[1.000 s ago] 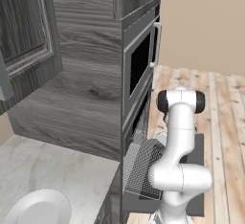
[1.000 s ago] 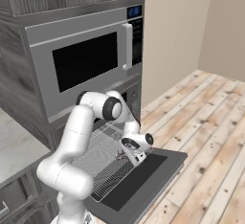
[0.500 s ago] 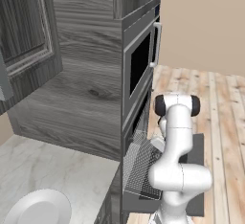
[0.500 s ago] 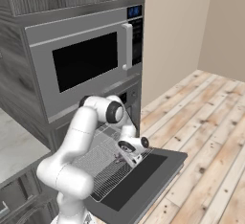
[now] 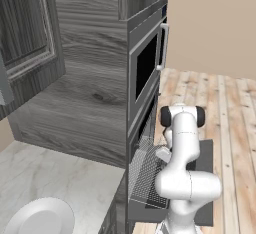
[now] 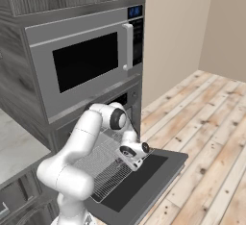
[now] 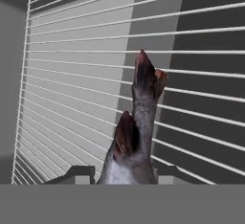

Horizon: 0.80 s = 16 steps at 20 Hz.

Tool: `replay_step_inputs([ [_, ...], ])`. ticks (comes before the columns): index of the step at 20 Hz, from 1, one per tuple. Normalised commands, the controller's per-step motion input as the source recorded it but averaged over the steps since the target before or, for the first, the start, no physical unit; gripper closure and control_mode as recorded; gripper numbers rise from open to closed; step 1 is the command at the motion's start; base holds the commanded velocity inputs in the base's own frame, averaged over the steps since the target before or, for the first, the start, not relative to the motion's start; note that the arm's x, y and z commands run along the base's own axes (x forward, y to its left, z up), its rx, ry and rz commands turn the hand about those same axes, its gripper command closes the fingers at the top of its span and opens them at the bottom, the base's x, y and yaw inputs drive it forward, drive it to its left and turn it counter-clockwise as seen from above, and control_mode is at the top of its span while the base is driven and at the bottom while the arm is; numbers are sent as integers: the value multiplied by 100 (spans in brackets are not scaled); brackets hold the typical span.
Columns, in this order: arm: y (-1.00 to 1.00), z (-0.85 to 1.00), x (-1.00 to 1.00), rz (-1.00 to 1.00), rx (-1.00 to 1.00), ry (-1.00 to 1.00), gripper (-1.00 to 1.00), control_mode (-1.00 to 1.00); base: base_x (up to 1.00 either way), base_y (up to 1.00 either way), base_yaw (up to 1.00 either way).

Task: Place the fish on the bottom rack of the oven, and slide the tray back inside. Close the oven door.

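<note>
Clenched on the fish (image 7: 135, 137), the hand (image 6: 133, 153) poised low over the pulled-out bottom rack (image 6: 103, 166), above that rack's outer edge nearest the open oven door (image 6: 144, 181). Fish projecting straight out from between the fingertips (image 7: 79, 174), long axis in line with the hand's own, forked tail foremost and pointing at the wire grid just beyond; whether tail and wires touch, impossible to tell. Only a short descent and a release judged to stand between fish and rack. Rack extended out of the oven (image 5: 142, 143) over the dropped door, grey wires running in close parallel lines, the door's dark window below. Above the rack, a black-windowed appliance (image 6: 89, 65) with a vertical silver handle, set in grey wood cabinetry. To the far side of the rack from the door's free edge, a marble table (image 5: 55, 173) carrying a white plate (image 5: 40, 218); beyond the door, pale plank flooring (image 6: 211, 123) and beige walls.
</note>
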Motion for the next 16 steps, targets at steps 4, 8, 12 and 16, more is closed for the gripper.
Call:
replay_step_inputs([
  [4, 0, -36, 16, 8, 0, -2, 100, -100, 0, 0, 0],
  [8, 0, -38, 13, 8, 0, -2, 100, -100, 0, 0, 0],
  [12, -4, -22, -4, 4, 0, -4, -100, -100, 0, 0, 0],
  [16, -31, 26, -65, 1, 0, -25, -100, -100, 0, 0, 0],
])
